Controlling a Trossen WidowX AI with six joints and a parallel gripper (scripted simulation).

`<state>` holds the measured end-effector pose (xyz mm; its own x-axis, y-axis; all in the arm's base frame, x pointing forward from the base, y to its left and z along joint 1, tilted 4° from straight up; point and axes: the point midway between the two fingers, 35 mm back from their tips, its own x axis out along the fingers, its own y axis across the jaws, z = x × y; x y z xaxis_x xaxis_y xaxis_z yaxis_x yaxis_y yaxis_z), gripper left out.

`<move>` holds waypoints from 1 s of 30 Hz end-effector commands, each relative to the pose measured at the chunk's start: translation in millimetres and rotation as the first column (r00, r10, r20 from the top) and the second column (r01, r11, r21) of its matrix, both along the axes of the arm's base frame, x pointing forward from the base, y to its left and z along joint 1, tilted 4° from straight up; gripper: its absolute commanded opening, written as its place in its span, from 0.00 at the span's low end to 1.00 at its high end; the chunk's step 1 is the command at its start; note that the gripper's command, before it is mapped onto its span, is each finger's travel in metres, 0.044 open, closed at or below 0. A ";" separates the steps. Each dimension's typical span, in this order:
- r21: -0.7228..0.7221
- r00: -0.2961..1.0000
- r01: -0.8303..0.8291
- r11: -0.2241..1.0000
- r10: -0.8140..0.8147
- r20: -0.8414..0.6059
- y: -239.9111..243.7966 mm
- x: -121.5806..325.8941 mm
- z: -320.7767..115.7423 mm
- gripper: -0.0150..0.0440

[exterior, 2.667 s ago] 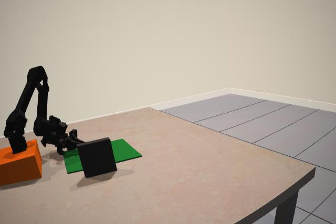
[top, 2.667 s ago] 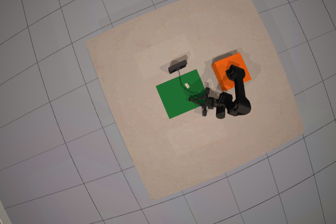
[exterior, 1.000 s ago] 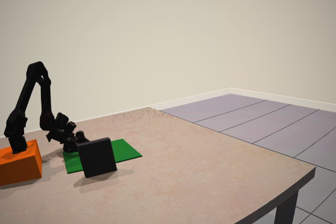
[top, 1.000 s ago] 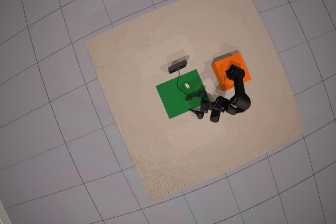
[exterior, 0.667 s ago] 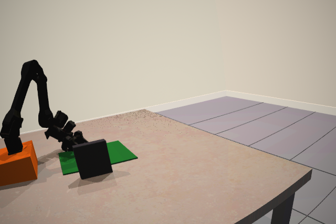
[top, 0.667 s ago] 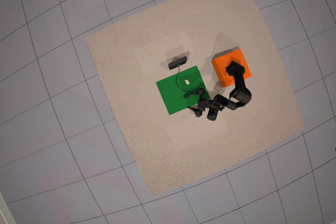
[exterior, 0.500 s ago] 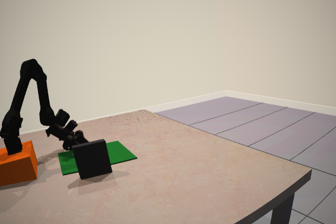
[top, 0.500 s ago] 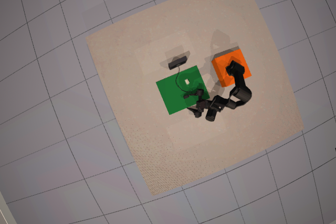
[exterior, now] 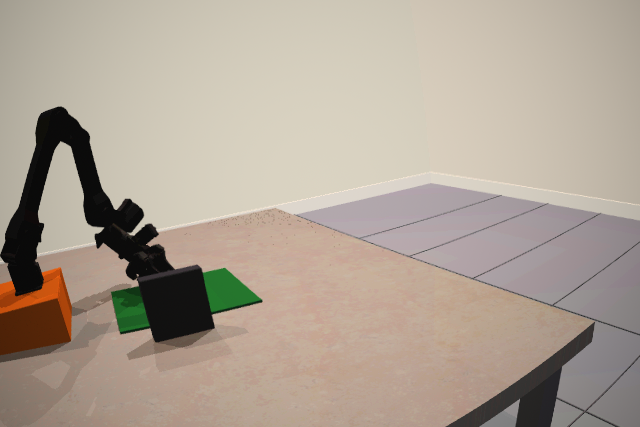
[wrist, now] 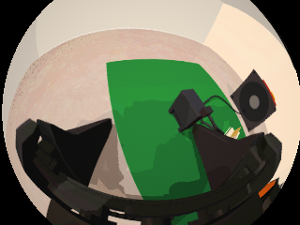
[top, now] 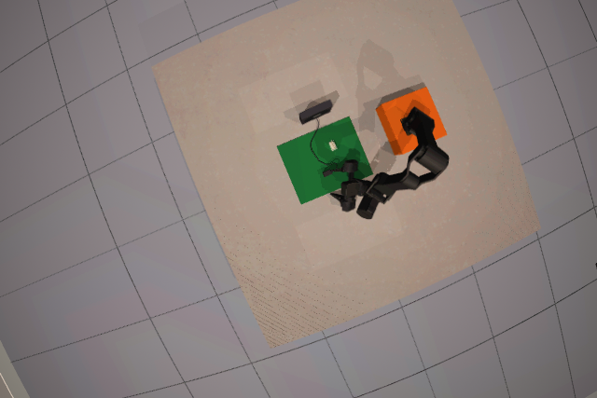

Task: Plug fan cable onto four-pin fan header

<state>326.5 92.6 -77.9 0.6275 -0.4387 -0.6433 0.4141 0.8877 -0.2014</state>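
We are over the green board (top: 308, 171) now, which lies flat on the tan table (top: 434, 37); our arm (top: 409, 176) reaches out from its orange base block (top: 393, 118) and bends down toward the board's near edge; the gripper (top: 348, 184) sits at that edge with its fingers spread wide and nothing between them; in the wrist view one finger (wrist: 75, 146) hangs over the table just off the board and the other (wrist: 219, 153) over the board itself.

And there is the plug (wrist: 187, 109); a small black block, lying on the board's green surface ahead of the gripper, closer to the finger that is over the board, and touching its tip; from the top view we see the plug (top: 326, 172) near the board's lower right part, with the thin black cable (top: 313, 143) looping from it across the board and up to the fan (top: 315, 111); the fan stands on edge on the table just beyond the board's far side.

The pale four-pin header (top: 332, 144) stands on the board, near the plug but apart from it; nothing is seated on it.

In the exterior view the fan (exterior: 175, 303) blocks our sight of the plug and the header.
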 end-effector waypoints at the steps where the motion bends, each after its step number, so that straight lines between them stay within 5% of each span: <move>1: 0.019 0.999 0.010 1.000 -0.009 -0.051 -4.4 4.8 -3.7 1.00; 30: 0.155 0.946 0.060 0.986 -0.007 -0.325 -13.8 14.4 25.7 1.00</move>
